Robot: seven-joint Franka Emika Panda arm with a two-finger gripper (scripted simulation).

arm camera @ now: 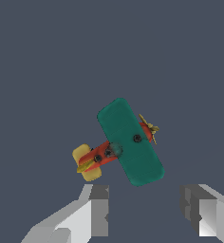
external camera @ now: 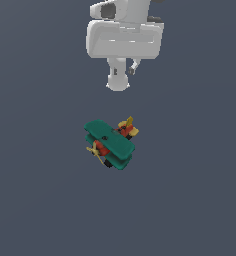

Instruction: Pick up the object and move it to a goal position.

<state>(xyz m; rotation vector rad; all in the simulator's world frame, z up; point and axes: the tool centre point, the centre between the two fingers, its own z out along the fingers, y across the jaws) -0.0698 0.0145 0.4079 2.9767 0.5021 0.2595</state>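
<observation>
Spread wide and holding nothing, the jaws of the gripper [arm camera: 144,213] hang above the toy plane [external camera: 110,143], which sits alone on the grey surface [external camera: 35,200].

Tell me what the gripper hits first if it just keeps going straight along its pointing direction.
Likely the toy biplane, not the bare floor. In the wrist view the gripper has open jaws, and the plane sits ahead of the gap between the fingers, only a little left of centre. Depth is unclear, so the floor isn't excluded.

The arm [external camera: 124,30] is cut off by the exterior view's top edge; the plane's [arm camera: 126,144] wheels hide beneath its wing in the wrist view.
</observation>
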